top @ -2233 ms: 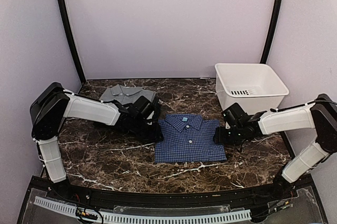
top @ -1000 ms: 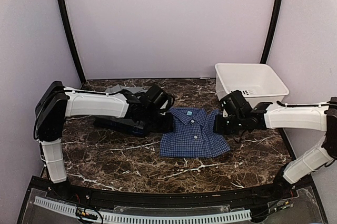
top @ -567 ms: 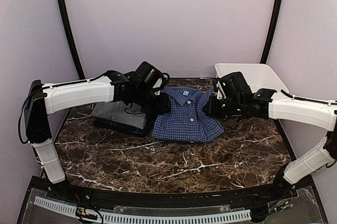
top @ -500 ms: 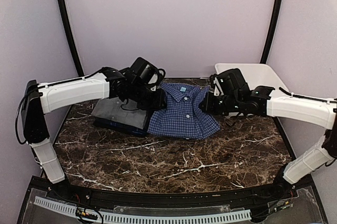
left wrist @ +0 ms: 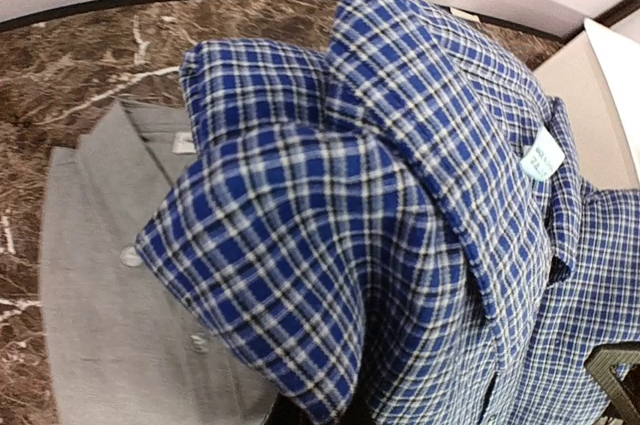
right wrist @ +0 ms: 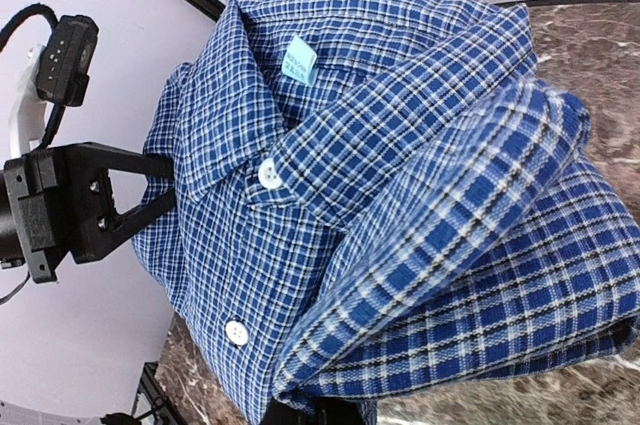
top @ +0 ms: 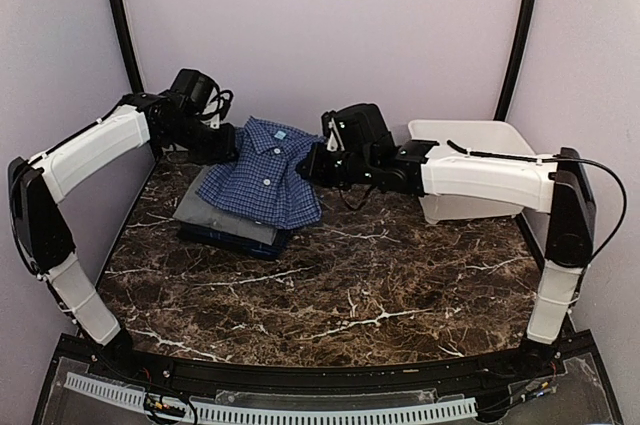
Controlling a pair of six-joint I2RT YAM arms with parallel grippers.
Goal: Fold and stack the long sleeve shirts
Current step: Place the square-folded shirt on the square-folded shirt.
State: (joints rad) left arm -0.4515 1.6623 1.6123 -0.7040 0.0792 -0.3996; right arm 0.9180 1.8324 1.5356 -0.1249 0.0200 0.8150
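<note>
One collared button-up blue checked cloth shirt [top: 262,177] is held in the air by both grippers, one collared button-up plain grey cloth shirt [top: 207,211] lies over one dark navy folded cloth [top: 236,242] near the tabletop's [top: 400,285] far left corner, and one white rectangular plastic tub [top: 490,137] sits at its far right corner.

Blue checked shirt [top: 262,173] of soft, matt woven cloth, with small glossy white buttons [right wrist: 268,173]. Plain grey shirt [top: 208,213] of smooth, matt cloth. Dark, white-veined desk [top: 350,275] with a polished marble look. White tub [top: 470,128] of smooth plastic.
</note>
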